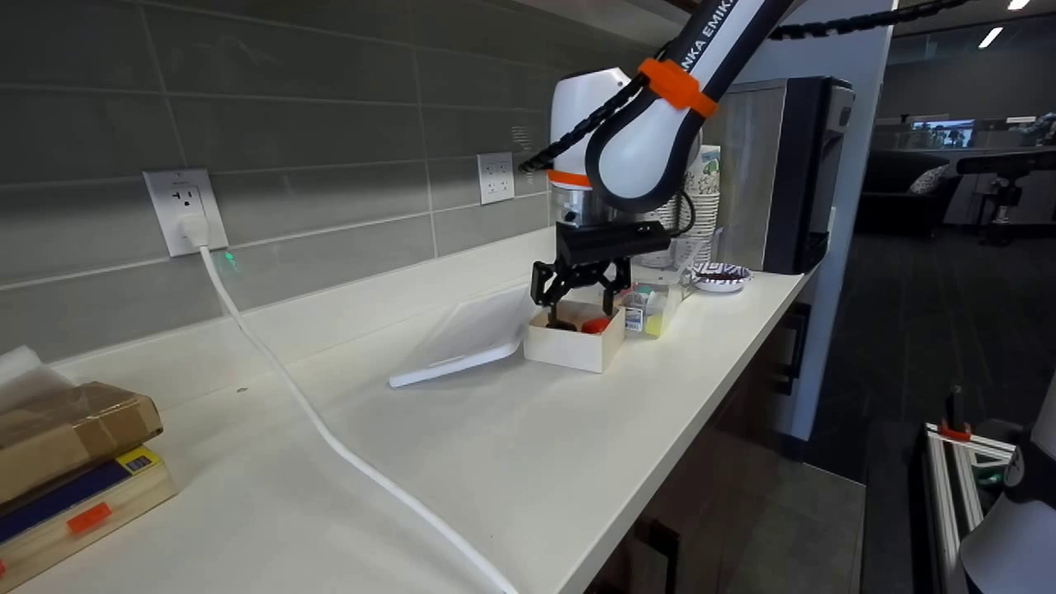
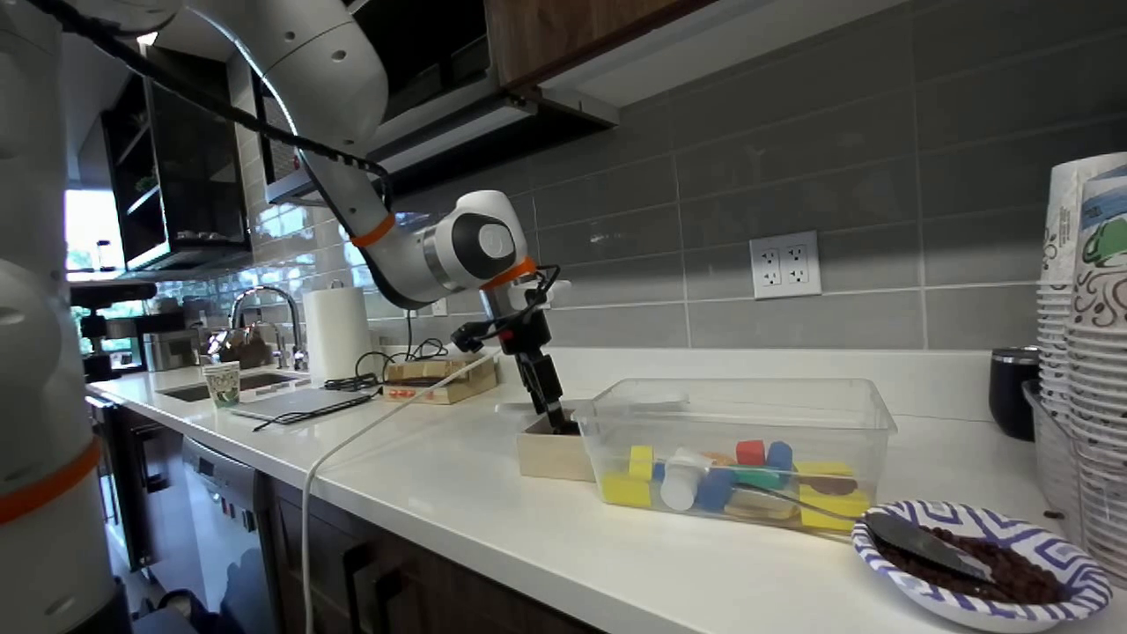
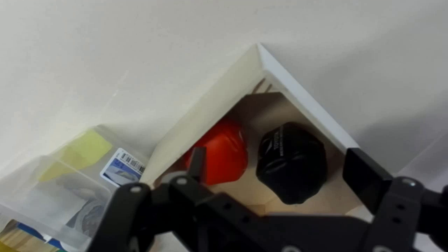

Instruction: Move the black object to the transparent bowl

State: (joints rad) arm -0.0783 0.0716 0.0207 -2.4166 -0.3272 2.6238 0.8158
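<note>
The black object [image 3: 292, 164] is a soft-looking, faceted pouch with white print. It lies in a small open wooden box [image 3: 203, 115] beside a red pouch [image 3: 225, 154]. The wooden box also shows in both exterior views [image 1: 569, 351] [image 2: 553, 453]. My gripper [image 3: 276, 161] is open, pointing down over the box, with its fingers on either side of the black object and a gap on both sides. The left finger in the wrist view overlaps the red pouch. The transparent container [image 2: 740, 409] is a rectangular plastic bin next to the box, holding colored blocks; it also shows in the wrist view [image 3: 31, 190].
A white panel [image 1: 470, 334] leans behind the wooden box. A patterned bowl of dark beans with a spoon [image 2: 977, 563] and stacked paper cups [image 2: 1092, 370] stand beyond the bin. A white cable [image 1: 363, 466] crosses the counter. Boxes [image 1: 78, 437] lie at the far end.
</note>
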